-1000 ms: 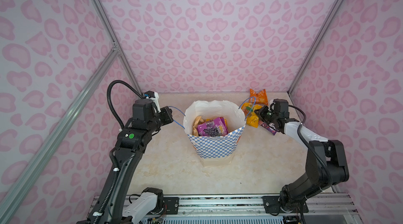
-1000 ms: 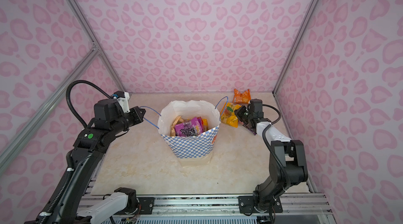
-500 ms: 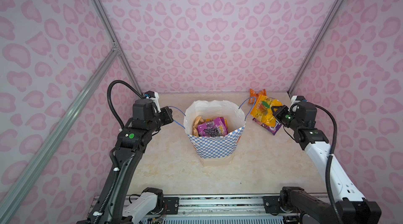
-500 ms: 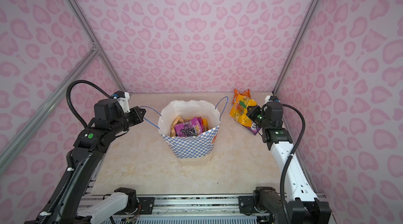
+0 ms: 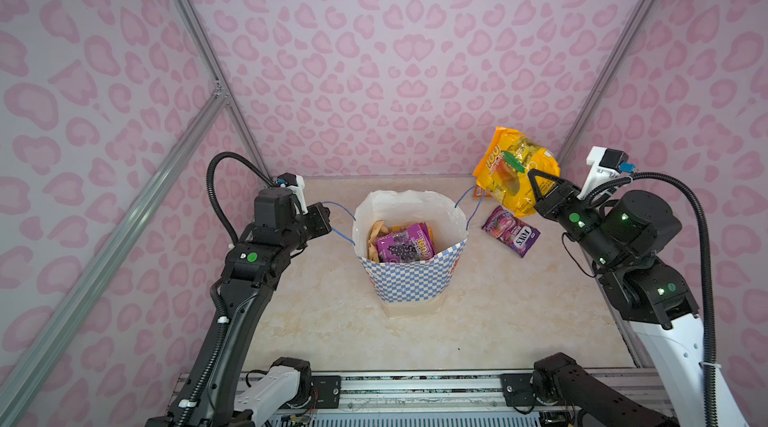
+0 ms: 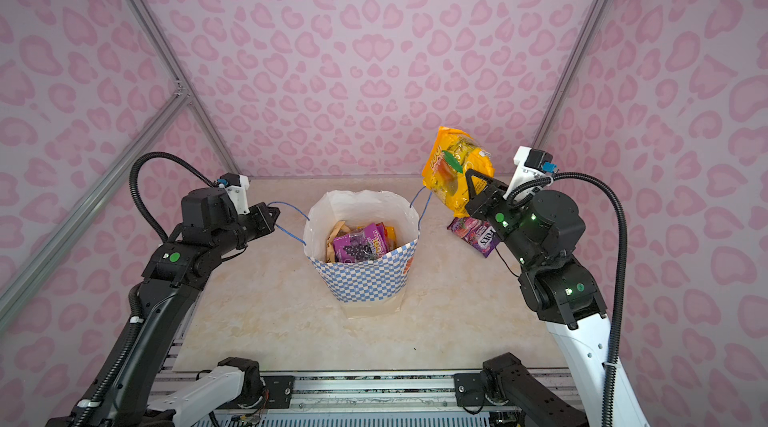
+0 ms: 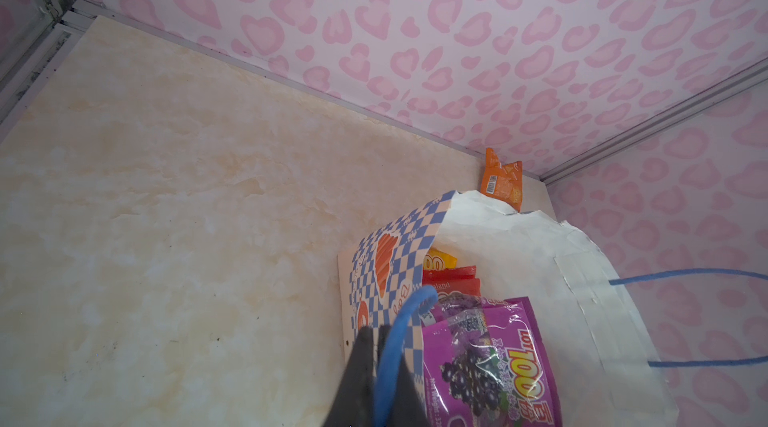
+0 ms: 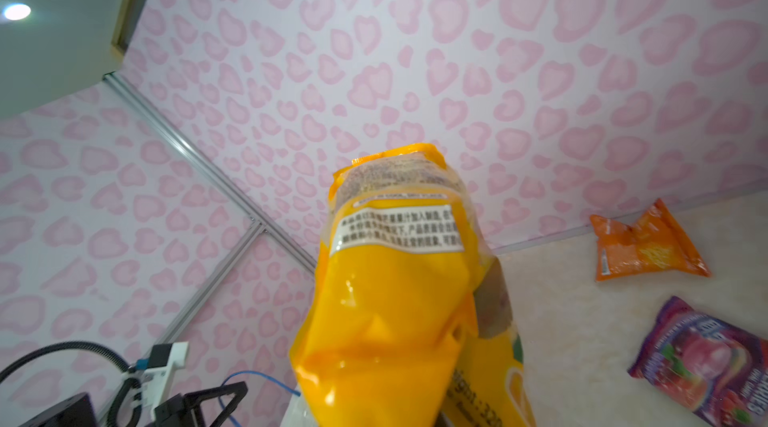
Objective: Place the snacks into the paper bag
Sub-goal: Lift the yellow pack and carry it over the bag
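In both top views the right claw (image 5: 540, 185) is gripping the yellow packet (image 5: 509, 167) upright aloft, just right of the paper bag (image 5: 411, 279), whose blue handle (image 5: 338, 205) the left claw (image 5: 323, 217) is pinching.

- The big yellow-orange packet (image 8: 395, 300) runs off the right wrist view's bottom edge. Its tiniest label print is too blurry to read.
- It hides the right gripper (image 5: 535, 180) there. In both top views only one finger (image 5: 555, 188) shows, and the other is behind the packet.
- The left gripper (image 7: 384, 352) is a dark blur, cut off by its wrist view's edge.
- In the paper bag (image 5: 411, 279), a purple grape packet (image 5: 405, 244) lies on top (the ones under it only peek out).
- In the left wrist view the small orange packet (image 7: 500, 180) is half hidden behind the bag's rim.
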Available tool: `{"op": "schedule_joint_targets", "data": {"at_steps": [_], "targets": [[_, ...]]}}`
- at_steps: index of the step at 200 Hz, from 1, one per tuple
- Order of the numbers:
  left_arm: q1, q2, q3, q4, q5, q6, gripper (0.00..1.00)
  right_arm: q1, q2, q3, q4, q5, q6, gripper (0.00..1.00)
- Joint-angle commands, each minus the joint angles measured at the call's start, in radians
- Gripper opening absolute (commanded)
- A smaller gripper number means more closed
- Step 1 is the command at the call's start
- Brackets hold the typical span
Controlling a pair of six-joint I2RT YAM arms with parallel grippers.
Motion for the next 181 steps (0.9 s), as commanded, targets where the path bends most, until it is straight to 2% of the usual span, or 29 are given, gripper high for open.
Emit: {"op": "schedule_joint_targets", "data": {"at_steps": [1, 29, 54, 93, 181], "targets": [[0.001, 0.008, -0.003, 0.039, 0.018, 0.001, 0.10, 0.158, 0.062, 0.084, 0.050, 0.105, -0.131, 0.06], [0.000, 0.022, -0.002, 0.042, 0.034, 0.003, 0.09, 0.376, 0.172, 0.162, 0.090, 0.184, -0.242, 0.06], [0.001, 0.033, -0.003, 0.042, 0.028, 0.004, 0.10, 0.469, 0.277, 0.218, 0.078, 0.180, -0.281, 0.06], [0.001, 0.035, -0.003, 0.039, 0.027, 0.006, 0.10, 0.471, 0.395, 0.209, 0.024, 0.136, -0.260, 0.04], [0.000, 0.033, 0.002, 0.038, 0.040, 0.003, 0.10, 0.434, 0.437, 0.073, 0.020, 0.218, -0.295, 0.03]]}}
